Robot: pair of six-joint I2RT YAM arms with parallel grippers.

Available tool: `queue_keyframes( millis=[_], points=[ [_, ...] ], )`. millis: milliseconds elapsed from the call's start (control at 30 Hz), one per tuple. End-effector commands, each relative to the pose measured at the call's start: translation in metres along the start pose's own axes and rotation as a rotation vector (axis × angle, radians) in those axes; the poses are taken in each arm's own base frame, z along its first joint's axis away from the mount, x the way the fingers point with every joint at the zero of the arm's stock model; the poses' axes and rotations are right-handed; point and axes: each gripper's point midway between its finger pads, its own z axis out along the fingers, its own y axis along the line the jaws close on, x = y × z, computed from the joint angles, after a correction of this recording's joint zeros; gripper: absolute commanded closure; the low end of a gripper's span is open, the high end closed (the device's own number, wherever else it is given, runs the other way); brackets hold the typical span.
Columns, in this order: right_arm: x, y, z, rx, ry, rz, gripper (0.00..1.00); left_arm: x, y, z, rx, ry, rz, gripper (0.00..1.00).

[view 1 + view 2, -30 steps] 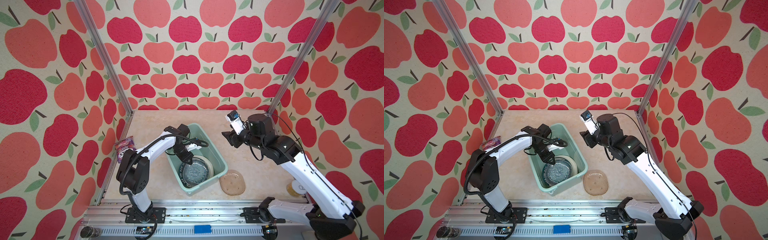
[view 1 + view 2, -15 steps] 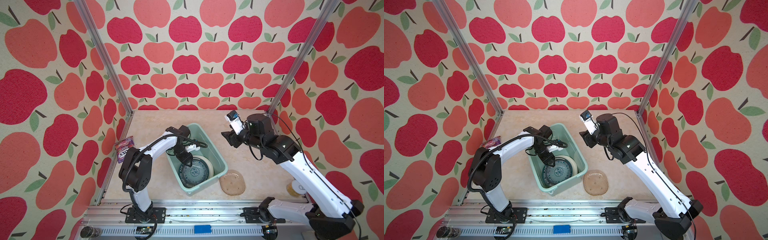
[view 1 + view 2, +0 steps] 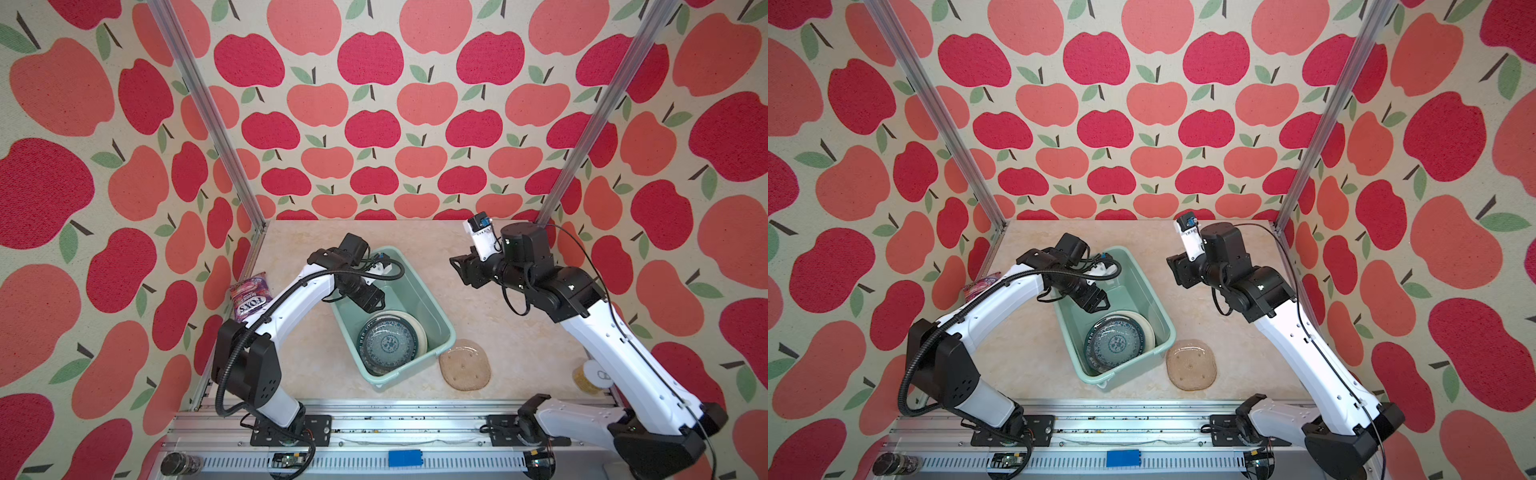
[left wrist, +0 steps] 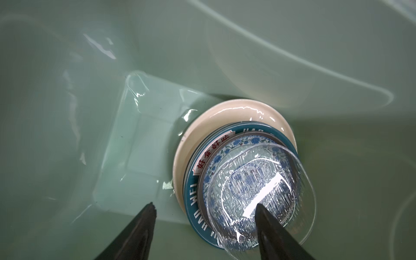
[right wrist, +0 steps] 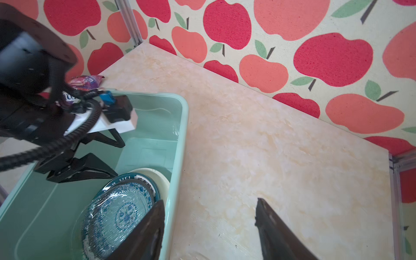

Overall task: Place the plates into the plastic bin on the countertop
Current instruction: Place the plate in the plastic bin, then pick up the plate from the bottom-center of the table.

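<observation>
Left wrist view: left fingers (image 4: 139,231) wide, empty, above the glass plate (image 4: 254,175) in the plastic bin (image 4: 67,90). Over the tabletop (image 5: 270,135), right fingers (image 5: 276,236) gape.

we note apple wallpaper (image 3: 371,62) all round | purple candy bag (image 3: 249,297) at its foot | yellow can (image 3: 584,380) by opposite side

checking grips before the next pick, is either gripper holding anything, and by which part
Nothing is held: left gripper open above the clear glass plate, right gripper open and empty.
</observation>
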Motion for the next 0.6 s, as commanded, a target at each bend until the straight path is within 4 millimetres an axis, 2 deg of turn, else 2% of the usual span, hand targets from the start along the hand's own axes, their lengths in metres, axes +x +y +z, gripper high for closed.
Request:
queue_keyframes(
  millis=[0, 100, 167, 233, 367, 400, 433, 567],
  points=[
    [0.004, -0.017, -0.007, 0.021, 0.053, 0.264, 0.34, -0.047, 0.011, -0.045, -0.121, -0.239, -0.047, 0.26],
    [0.024, -0.035, -0.007, 0.057, 0.145, 0.464, 0.34, -0.062, 0.008, -0.080, -0.139, -0.396, -0.109, 0.20],
    [0.046, -0.043, -0.004, 0.067, 0.221, 0.608, 0.35, -0.066, 0.005, -0.098, -0.137, -0.478, -0.158, 0.14],
    [0.069, -0.048, -0.001, 0.077, 0.289, 0.733, 0.36, -0.065, 0.003, -0.115, -0.127, -0.536, -0.210, 0.01],
    [0.117, -0.051, 0.005, 0.097, 0.371, 0.909, 0.37, -0.056, 0.000, -0.146, -0.111, -0.638, -0.303, 0.01],
    [0.129, -0.052, 0.006, 0.114, 0.395, 0.951, 0.37, -0.054, 0.001, -0.148, -0.117, -0.650, -0.315, 0.01],
    [0.144, -0.052, 0.007, 0.131, 0.427, 1.005, 0.37, -0.050, -0.005, -0.162, -0.122, -0.691, -0.312, 0.01],
    [0.189, -0.052, 0.011, 0.210, 0.533, 1.172, 0.38, -0.029, -0.012, -0.179, -0.151, -0.719, -0.309, 0.01]
  ],
)
